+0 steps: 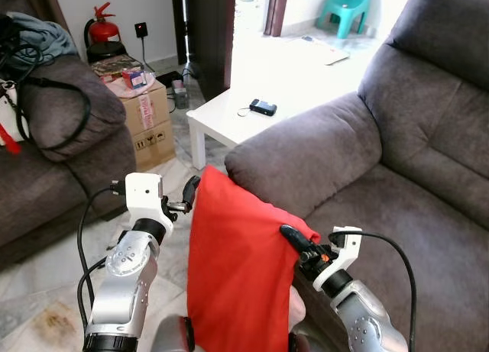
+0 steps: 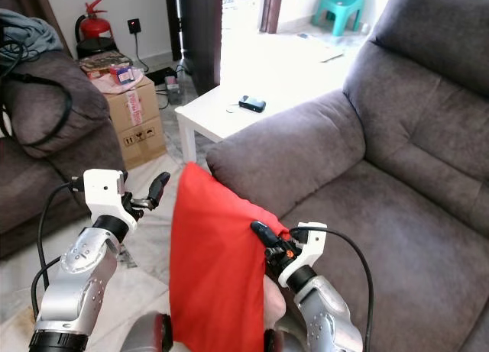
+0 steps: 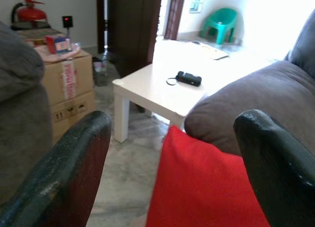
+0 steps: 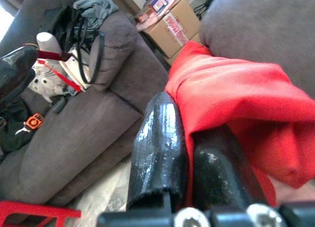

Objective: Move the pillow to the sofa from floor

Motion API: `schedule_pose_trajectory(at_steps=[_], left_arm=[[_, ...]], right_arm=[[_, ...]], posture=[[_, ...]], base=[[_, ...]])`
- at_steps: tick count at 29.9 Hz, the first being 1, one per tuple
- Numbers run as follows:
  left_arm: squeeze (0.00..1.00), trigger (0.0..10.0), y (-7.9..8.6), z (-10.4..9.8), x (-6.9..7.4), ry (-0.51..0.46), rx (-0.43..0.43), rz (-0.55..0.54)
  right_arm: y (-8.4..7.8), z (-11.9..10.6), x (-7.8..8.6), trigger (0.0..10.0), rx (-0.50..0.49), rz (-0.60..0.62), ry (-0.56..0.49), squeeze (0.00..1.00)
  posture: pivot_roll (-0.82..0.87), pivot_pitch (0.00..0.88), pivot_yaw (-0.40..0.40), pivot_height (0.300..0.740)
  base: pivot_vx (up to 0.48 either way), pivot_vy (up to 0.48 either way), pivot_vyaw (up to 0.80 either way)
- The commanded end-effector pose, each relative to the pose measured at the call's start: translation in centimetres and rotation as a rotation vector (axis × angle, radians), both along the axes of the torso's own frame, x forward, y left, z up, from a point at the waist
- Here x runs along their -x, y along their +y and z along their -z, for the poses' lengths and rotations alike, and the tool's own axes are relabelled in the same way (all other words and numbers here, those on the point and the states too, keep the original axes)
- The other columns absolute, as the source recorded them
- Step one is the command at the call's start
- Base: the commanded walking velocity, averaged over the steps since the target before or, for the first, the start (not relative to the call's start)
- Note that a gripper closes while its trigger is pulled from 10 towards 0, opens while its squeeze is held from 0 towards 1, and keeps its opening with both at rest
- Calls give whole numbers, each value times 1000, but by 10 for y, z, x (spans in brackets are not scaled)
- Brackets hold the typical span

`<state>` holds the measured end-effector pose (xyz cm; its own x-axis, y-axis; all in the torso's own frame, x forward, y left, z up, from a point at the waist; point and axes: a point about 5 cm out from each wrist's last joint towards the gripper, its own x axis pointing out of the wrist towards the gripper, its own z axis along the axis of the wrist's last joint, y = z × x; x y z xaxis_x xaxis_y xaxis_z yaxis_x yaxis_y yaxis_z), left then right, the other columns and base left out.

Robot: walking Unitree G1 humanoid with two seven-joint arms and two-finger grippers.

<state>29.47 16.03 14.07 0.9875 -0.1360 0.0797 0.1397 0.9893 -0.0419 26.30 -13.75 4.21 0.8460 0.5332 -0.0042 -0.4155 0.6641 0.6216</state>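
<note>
A red pillow [image 1: 241,276] hangs upright in front of the robot, its long axis running nearly vertical and its upper corner pointing up toward the armrest [image 1: 306,157] of the grey sofa [image 1: 412,184]. The pillow is off the floor, its top edge level with the front of the sofa seat and just beside the armrest.

The right gripper [image 1: 300,243] grips the pillow's upper right corner; in the right wrist view its 2 black fingers [image 4: 162,148] are pressed together with red fabric pinched between them. The left gripper [image 1: 189,195] sits at the pillow's upper left edge with its 2 fingers [image 3: 64,173] spread wide apart, the red cloth lying between and beyond them without being clamped.

Behind the pillow stands a low white table [image 1: 237,115] carrying a small dark device [image 1: 263,107]. To the robot's left are a cardboard box [image 1: 145,115] and a second grey sofa [image 1: 53,153] draped with clothes and black cables. A red fire extinguisher [image 1: 103,27] stands by the far wall, and a turquoise plastic chair [image 1: 348,8] sits by the wall to the right of the doorway.
</note>
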Motion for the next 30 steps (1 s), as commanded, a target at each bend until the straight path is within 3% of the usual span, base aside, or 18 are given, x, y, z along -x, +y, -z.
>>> schedule_pose_trajectory(at_steps=[1, 17, 25, 30], left_arm=[[0, 10000, -3, -3, 0, -10, -10, 13], [0, 10000, -4, -3, -1, -9, -21, 22], [0, 10000, -3, -3, -2, -10, -27, 20], [0, 10000, -3, -3, -3, -11, -27, 20]], right_arm=[[-6, -26, -13, 10000, 3, 34, -145, 0], [-6, -31, -17, 10000, -24, 57, -172, 0], [-4, -33, -18, 10000, -29, 54, -185, 0], [-2, -36, -19, 10000, -35, 54, -196, 0]], posture=[[136, 0, -111, 683], [136, 0, -100, 683], [139, 0, -100, 740], [139, 0, -99, 740]], base=[[0, 0, 0], [0, 0, 0], [0, 0, 0], [0, 0, 0]])
